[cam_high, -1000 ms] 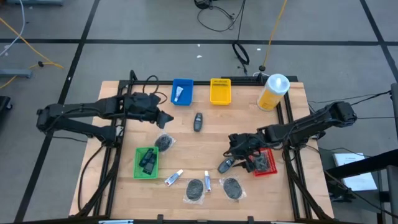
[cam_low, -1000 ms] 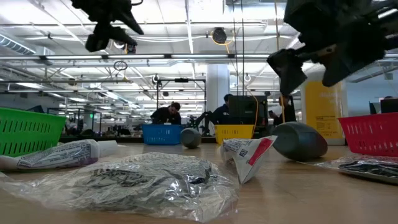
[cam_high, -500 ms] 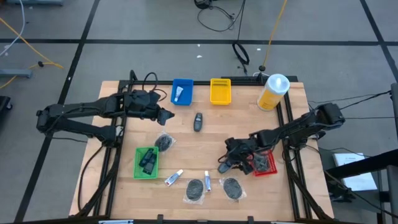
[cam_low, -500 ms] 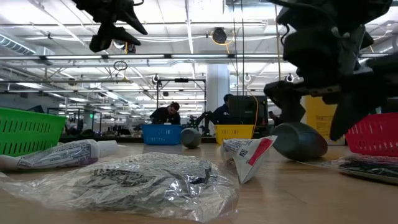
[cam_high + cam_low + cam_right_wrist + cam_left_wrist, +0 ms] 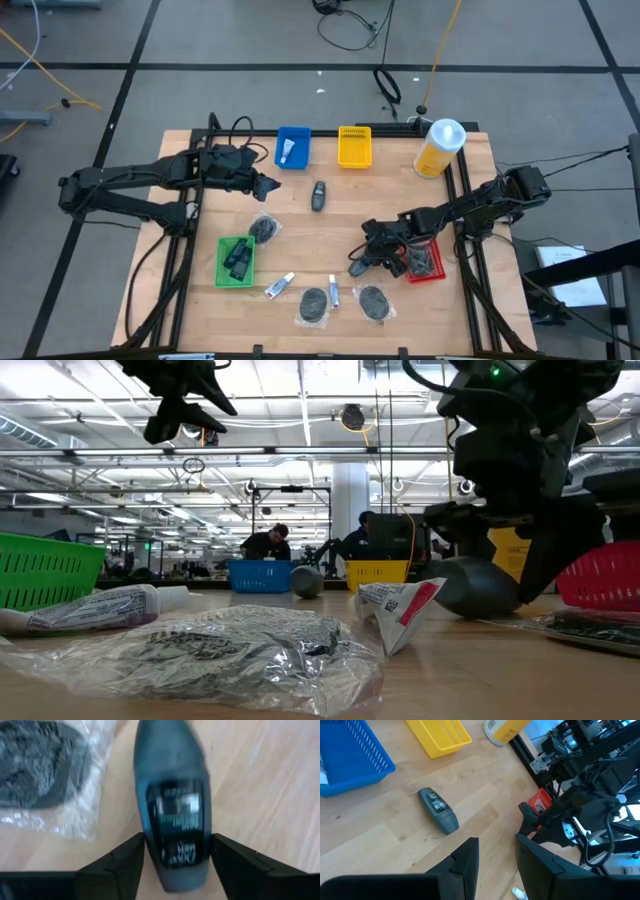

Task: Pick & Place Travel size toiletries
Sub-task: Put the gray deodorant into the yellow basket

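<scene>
Judging by the layout, one small white squeeze tube (image 5: pixel 288 150) lies in the blue bin (image 5: pixel 293 135), two tubes (image 5: pixel 279 286) (image 5: pixel 334 291) remain on the wood, while the right gripper (image 5: pixel 172 857), fingers spread, straddles a dark grey bottle (image 5: pixel 171 810).

Overhead and table-level views; wrist close-ups (all sharing the table (image 5: pixel 340 230))
</scene>
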Robot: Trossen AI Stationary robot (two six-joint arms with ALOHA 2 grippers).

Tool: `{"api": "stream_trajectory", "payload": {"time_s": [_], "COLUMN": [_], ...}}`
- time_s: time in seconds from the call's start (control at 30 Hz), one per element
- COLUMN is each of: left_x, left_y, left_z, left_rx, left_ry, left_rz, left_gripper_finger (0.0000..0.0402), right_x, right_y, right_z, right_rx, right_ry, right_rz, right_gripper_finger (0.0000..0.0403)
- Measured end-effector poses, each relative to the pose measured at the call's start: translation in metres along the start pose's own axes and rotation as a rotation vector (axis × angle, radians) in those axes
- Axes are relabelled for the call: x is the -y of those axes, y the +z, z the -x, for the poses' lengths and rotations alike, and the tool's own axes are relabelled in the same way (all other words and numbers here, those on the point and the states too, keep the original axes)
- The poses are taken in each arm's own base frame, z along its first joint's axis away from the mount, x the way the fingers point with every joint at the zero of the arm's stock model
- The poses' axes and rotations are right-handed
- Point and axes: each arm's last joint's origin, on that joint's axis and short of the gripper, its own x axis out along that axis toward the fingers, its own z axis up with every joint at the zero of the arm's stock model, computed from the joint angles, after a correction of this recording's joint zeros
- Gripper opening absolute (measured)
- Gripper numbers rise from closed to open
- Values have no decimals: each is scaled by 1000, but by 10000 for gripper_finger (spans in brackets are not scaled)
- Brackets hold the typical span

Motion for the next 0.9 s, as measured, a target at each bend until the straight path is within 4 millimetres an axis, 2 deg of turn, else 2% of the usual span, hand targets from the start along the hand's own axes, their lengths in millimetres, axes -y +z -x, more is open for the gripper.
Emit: {"api": "stream_trajectory", "payload": {"time_s": [0.27,0.9], "left_x": [0,0], "left_y": [0,0], "left_z": [0,0], "left_rx": [0,-5], "left_ry": [0,-2], "left_rz": [0,-22], "left_gripper_finger": [124,124], "right_x": [1,6], "right_y": [-4,3], "right_z": [1,1], "right_rx": [-30,48], "right_ry": [9,-23], "right_rz": [-26,-248], "right_gripper_finger": [175,170]}}
